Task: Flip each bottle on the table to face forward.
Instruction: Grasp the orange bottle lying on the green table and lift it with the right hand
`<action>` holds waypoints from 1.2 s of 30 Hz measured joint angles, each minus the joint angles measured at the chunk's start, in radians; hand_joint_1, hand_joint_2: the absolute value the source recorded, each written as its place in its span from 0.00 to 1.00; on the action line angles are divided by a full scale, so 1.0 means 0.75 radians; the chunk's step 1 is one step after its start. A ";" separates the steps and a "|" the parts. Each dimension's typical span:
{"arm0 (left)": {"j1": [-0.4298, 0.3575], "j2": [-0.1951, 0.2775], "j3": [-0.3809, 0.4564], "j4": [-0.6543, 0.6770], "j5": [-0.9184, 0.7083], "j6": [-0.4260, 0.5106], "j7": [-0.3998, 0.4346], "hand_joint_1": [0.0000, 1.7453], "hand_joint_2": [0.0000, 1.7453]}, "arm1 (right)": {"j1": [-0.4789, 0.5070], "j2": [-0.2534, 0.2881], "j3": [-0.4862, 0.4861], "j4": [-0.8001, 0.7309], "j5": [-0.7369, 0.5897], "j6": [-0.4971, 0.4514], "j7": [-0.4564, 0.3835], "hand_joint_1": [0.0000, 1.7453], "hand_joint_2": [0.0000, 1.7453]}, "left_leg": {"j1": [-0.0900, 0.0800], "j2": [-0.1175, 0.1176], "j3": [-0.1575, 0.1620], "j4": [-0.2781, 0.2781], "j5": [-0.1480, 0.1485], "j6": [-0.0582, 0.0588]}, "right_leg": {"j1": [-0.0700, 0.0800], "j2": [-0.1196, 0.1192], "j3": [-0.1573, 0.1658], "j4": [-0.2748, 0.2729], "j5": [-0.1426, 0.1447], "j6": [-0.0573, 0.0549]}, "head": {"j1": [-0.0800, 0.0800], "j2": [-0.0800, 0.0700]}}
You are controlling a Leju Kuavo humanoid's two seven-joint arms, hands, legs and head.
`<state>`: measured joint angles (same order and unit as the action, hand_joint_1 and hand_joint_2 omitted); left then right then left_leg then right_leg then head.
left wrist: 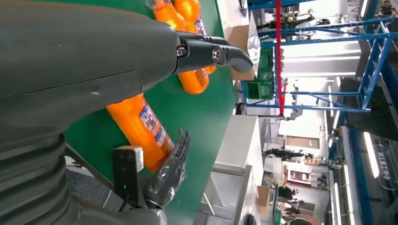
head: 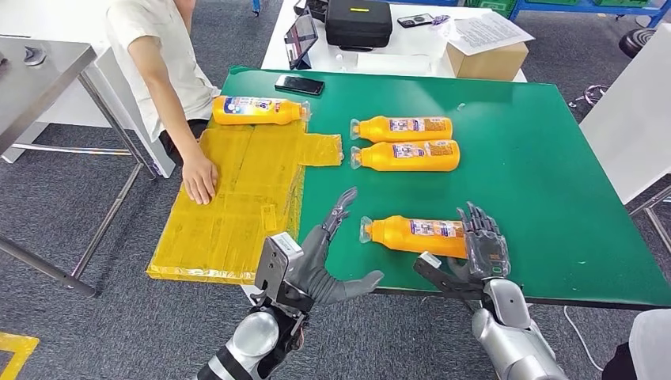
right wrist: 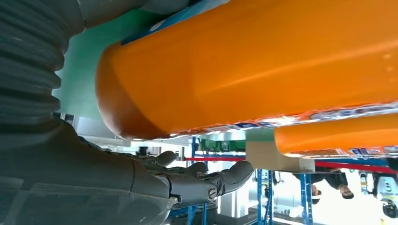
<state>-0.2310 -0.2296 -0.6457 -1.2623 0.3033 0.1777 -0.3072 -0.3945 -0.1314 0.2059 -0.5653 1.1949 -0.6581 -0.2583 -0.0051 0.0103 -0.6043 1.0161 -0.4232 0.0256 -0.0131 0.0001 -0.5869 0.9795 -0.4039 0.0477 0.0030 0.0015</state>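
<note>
Orange bottles lie on their sides on the green table [head: 554,198], three with caps to the left, the fourth with its cap to the right. Near bottle [head: 415,233]: at the front edge, label up. Right hand [head: 484,245]: set against this bottle's base end, fingers level, pointing toward the table's far side, and spread beside it, not wrapped round it; whether they touch it cannot be told. Left hand [head: 332,257]: open, fingers apart, holding nothing, just left of the near bottle's cap. Two further bottles [head: 403,128] [head: 407,155]: parallel, mid-table, close together. Fourth bottle [head: 257,110]: at the table's left edge, beside yellow sheeting [head: 237,198]. Person's hand [head: 199,178]: resting flat on the sheeting. Phone [head: 299,84]: at the table's far edge.
</note>
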 joint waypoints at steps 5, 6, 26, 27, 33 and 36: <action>0.001 0.001 -0.009 0.000 0.001 -0.010 0.004 0.00 1.00 | -0.001 0.001 0.024 0.000 0.020 0.005 0.023 0.00 1.00 | 0.001 0.001 0.001 0.000 0.000 0.000 | 0.001 0.001 0.001 0.000 0.000 0.000 | 0.000 0.000; 0.001 0.001 -0.010 0.000 0.001 -0.013 0.006 0.00 1.00 | -0.001 0.001 0.032 0.000 0.026 0.009 0.034 0.00 1.00 | 0.001 0.002 0.002 0.000 0.000 -0.001 | 0.001 0.001 0.001 0.000 0.000 0.000 | 0.000 0.000; -0.008 0.000 -0.046 0.040 0.031 -0.066 0.047 0.00 1.00 | 0.011 -0.039 0.089 0.014 -0.042 0.101 0.043 0.32 1.00 | 0.001 0.004 0.011 0.000 -0.005 0.001 | 0.001 0.004 -0.004 -0.001 -0.003 0.002 | 0.000 0.000; -0.012 0.000 -0.048 0.044 0.032 -0.068 0.048 0.00 1.00 | 0.011 -0.040 0.089 0.019 -0.050 0.101 0.042 0.12 1.00 | 0.001 0.004 0.011 0.000 -0.005 0.001 | 0.001 0.004 -0.004 -0.001 -0.004 0.002 | 0.000 0.000; -0.032 0.000 -0.051 0.058 0.042 -0.082 0.055 0.00 1.00 | 0.012 -0.023 0.089 0.035 -0.073 0.097 0.058 0.00 1.00 | 0.001 0.004 0.016 0.000 -0.007 0.001 | 0.001 0.004 0.001 -0.002 -0.005 0.002 | 0.000 0.000; -0.035 0.000 -0.051 0.062 0.046 -0.090 0.060 0.00 1.00 | 0.011 -0.013 0.091 0.035 -0.056 0.094 0.090 0.00 1.00 | 0.001 0.004 0.019 0.000 -0.008 0.001 | 0.001 0.005 0.004 -0.002 -0.005 0.002 | 0.000 0.000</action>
<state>-0.2571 -0.2296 -0.6840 -1.2160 0.3379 0.1102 -0.2625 -0.3861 -0.1409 0.2741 -0.5388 1.1529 -0.5879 -0.1910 -0.0045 0.0131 -0.5899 1.0161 -0.4294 0.0261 -0.0125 0.0036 -0.5842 0.9780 -0.4079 0.0495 0.0031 0.0015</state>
